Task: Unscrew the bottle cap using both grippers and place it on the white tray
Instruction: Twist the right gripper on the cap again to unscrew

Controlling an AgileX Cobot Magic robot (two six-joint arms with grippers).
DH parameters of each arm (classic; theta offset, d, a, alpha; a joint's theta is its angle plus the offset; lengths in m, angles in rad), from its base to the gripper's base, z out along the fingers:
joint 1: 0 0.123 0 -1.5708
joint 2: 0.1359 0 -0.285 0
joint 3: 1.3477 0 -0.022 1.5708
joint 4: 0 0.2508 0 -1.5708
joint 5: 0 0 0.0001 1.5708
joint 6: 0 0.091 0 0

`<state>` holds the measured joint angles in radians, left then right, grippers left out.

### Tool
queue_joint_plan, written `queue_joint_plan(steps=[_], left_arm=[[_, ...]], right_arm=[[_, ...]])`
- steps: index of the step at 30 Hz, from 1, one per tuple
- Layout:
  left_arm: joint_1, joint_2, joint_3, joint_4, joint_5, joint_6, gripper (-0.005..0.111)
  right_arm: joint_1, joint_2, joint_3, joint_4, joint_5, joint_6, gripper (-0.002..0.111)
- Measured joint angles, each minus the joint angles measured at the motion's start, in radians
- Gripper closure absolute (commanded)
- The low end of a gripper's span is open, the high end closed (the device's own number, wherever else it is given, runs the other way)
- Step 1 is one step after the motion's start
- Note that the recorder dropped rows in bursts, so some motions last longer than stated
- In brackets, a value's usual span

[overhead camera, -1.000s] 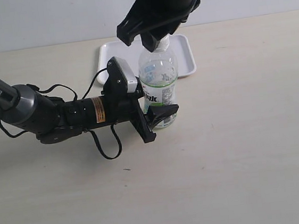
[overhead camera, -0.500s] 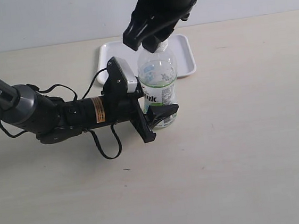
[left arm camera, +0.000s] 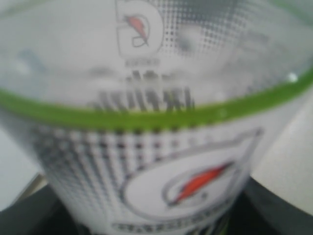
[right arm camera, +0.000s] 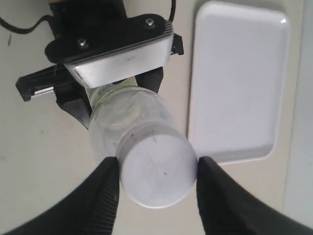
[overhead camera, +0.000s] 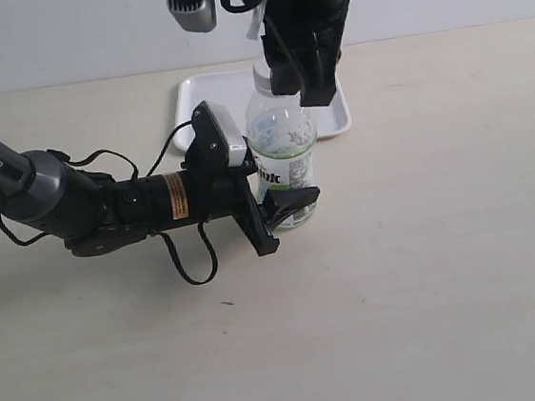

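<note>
The clear bottle (overhead camera: 286, 151) stands upright on the table just in front of the white tray (overhead camera: 201, 100). My left gripper (overhead camera: 283, 213) reaches in from the left and is shut on the bottle's labelled lower body, and that label (left arm camera: 146, 147) fills the left wrist view. My right gripper (overhead camera: 291, 81) comes down from above and hides the neck in the exterior view. In the right wrist view its two black fingers (right arm camera: 105, 196) press on opposite sides of the round white bottle cap (right arm camera: 157, 171), which sits on top of the bottle.
The tray (right arm camera: 239, 73) holds nothing and lies close behind the bottle. A black cable (overhead camera: 190, 266) loops on the table under the left arm. Bare beige tabletop (overhead camera: 428, 270) spreads to the right and front.
My right gripper has turned around the cap while staying over the bottle's top; its camera block now shows at the upper left. The bottle and the left arm have not moved.
</note>
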<state>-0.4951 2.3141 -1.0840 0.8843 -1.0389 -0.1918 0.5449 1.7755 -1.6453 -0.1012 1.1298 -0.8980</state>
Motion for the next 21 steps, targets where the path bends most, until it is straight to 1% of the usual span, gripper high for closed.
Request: queue_joint_plan(steps=[8, 11, 17, 21], left_arm=[[0.0, 0.0, 0.0, -0.017, 0.014, -0.024, 0.107], [0.0, 0.0, 0.0, -0.017, 0.014, -0.025, 0.107], [0.0, 0.0, 0.0, -0.017, 0.014, -0.025, 0.107], [0.0, 0.0, 0.0, -0.017, 0.014, -0.025, 0.107]], right_arm=[[0.0, -0.007, 0.0, -0.01, -0.003, -0.359, 0.108], [0.0, -0.007, 0.0, -0.01, -0.003, -0.465, 0.108], [0.0, -0.007, 0.0, -0.01, -0.003, -0.521, 0.107], [0.0, -0.007, 0.0, -0.01, -0.003, -0.53, 0.095]])
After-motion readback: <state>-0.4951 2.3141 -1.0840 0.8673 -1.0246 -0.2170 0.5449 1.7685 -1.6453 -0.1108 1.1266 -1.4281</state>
